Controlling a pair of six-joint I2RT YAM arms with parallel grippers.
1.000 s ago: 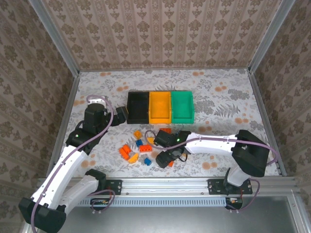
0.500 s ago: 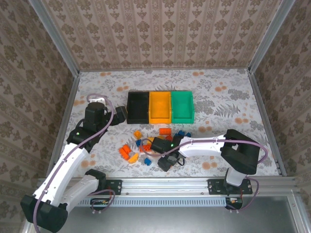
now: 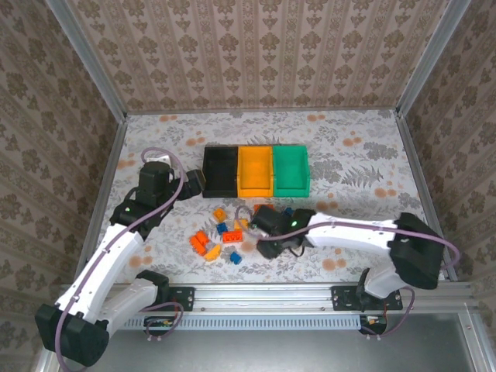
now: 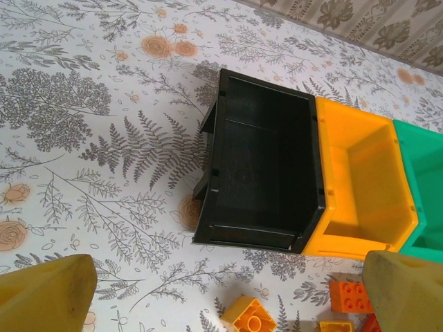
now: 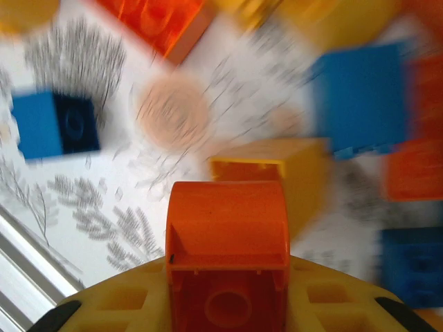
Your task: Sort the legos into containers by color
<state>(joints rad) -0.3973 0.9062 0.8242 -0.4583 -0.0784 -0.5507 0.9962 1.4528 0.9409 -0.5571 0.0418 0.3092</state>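
Since a second ago your right tool [image 3: 266,242] has stayed over the brick pile. Its elbow has swung out to the right. Your left tool [image 3: 192,184] has barely shifted beside the bins.

From above, you see a white desk [image 3: 349,155] printed with grey ferns and orange blossoms. Brown damask-papered walls [image 3: 256,54] and aluminium posts box it in, and an aluminium rail [image 3: 263,298] runs along the near edge. The black plastic bin [image 3: 219,172], the yellow-orange plastic bin [image 3: 256,172] and the green plastic bin [image 3: 291,170] stand joined in a row mid-desk. The small studded plastic bricks [image 3: 213,240], in blue, orange-red and yellow-orange, lie loose just in front of them.

In your left wrist view, the left tool's yellow fingertips [image 4: 48,294] stand wide apart and hold nothing, over the desk just before the black bin.

Your right wrist view is blurred, but the right tool has closed on an orange-red plastic brick with a rounded top [image 5: 227,228]. Blue and yellow bricks lie on the desk below it.
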